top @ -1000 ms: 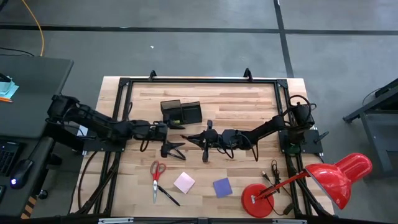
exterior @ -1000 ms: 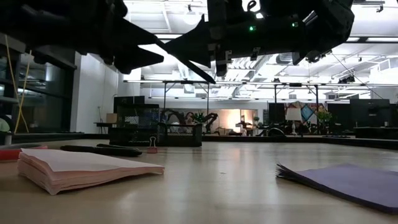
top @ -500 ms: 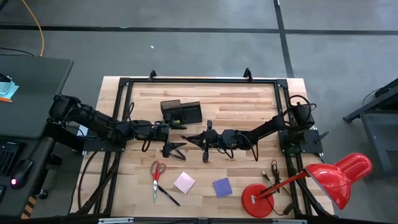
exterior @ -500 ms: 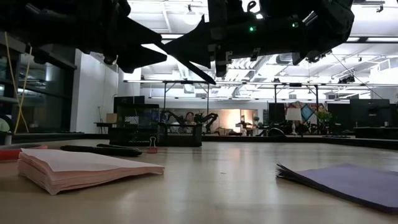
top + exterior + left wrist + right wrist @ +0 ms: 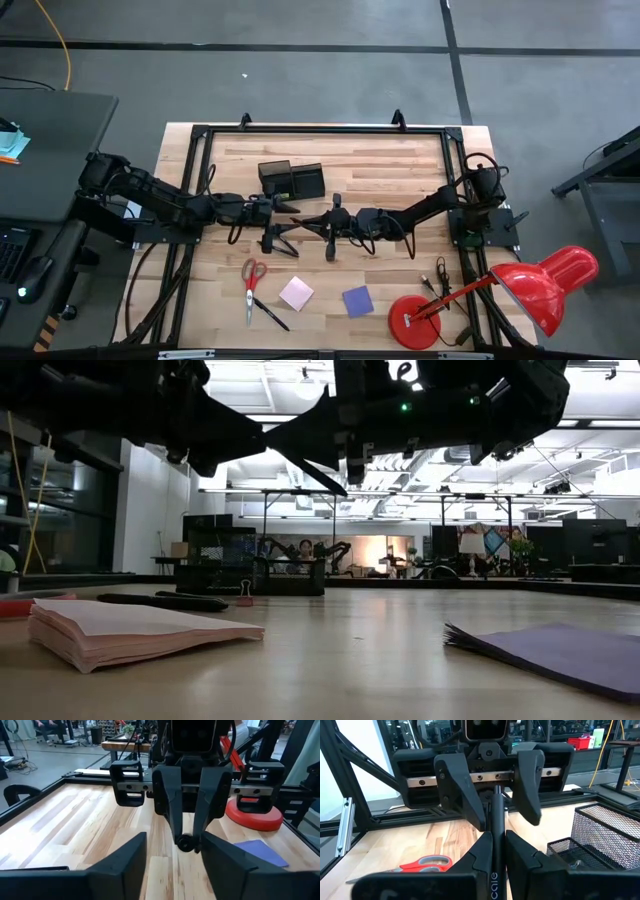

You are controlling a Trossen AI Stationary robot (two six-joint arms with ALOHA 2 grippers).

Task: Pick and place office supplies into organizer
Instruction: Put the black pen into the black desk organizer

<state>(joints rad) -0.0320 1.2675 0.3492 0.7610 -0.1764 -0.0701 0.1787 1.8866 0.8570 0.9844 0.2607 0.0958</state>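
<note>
We're holding a pen [image 5: 495, 827] clamped in the right gripper [image 5: 333, 228], long axis pointing at the left gripper [image 5: 282, 236]; its jaws are apart, straddling the tip.

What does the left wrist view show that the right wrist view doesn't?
Left wrist only: the red lamp base, the purple pad and the right gripper head-on. Right wrist only: the red scissors, the mesh organizer and the left gripper, fingers apart. Both: the black pen clamped in the right gripper, over the wooden table.
</note>
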